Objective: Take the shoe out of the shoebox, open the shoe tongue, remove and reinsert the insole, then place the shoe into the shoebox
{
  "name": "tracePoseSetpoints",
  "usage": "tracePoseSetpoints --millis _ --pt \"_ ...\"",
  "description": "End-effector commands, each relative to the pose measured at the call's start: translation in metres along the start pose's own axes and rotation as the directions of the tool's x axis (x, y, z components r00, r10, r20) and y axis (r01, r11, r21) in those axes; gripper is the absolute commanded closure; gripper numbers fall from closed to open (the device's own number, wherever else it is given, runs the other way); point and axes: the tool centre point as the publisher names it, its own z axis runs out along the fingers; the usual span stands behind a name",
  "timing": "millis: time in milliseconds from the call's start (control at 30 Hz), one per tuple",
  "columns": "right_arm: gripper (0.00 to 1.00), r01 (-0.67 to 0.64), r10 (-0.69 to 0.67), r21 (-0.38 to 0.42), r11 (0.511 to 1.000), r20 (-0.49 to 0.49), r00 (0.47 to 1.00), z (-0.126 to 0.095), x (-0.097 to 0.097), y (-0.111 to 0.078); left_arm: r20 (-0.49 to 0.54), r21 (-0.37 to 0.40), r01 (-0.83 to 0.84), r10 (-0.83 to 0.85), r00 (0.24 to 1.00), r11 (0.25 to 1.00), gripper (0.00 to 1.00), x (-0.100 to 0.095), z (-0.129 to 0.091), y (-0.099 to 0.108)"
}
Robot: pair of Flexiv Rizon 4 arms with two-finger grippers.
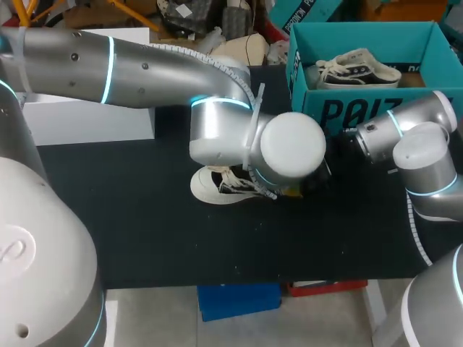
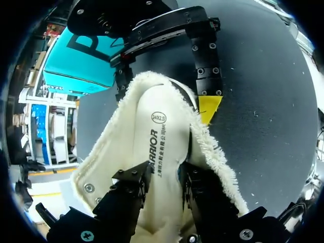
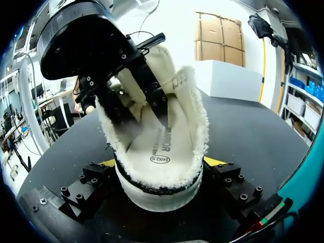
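Note:
A cream canvas shoe (image 1: 213,184) lies on the black table, mostly hidden under my left wrist. My right gripper (image 3: 162,164) is shut on its heel, one yellow tip against each side. The shoe's mouth is spread wide, and the white printed insole (image 2: 157,131) lies inside it. My left gripper (image 2: 166,169) is down in the shoe toward the toe. Its black fingers (image 2: 130,185) stand a little apart on the insole, open. The teal shoebox (image 1: 362,108) stands behind my right arm.
A second shoe (image 1: 358,69) with white laces lies in the shoebox. A white box (image 1: 87,123) stands at the back left of the table. My left arm crosses the table's middle. Bare black mat runs along the front edge (image 1: 217,275).

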Motion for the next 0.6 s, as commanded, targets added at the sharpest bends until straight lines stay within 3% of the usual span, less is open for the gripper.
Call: tracePoseSetpoints --millis 33,300,600 --pt "1.00 -0.004 0.004 0.002 1.000 -0.001 1.000 -0.0003 -0.0007 0.0013 0.337 0.007 0.016 -0.017 0.941 1.000 0.63 0.0042 0.0512 0.0062" --pt "1.00 -0.004 0.004 0.002 1.000 -0.001 1.000 -0.0003 -0.0007 0.0013 0.388 0.048 0.057 -0.071 0.919 0.997 0.63 0.0004 0.0457 0.0085" --pt "1.00 -0.004 0.004 0.002 1.000 -0.001 1.000 -0.0003 -0.0007 0.0013 0.368 0.071 0.117 -0.135 0.920 0.991 0.65 -0.0042 0.0449 0.0135"
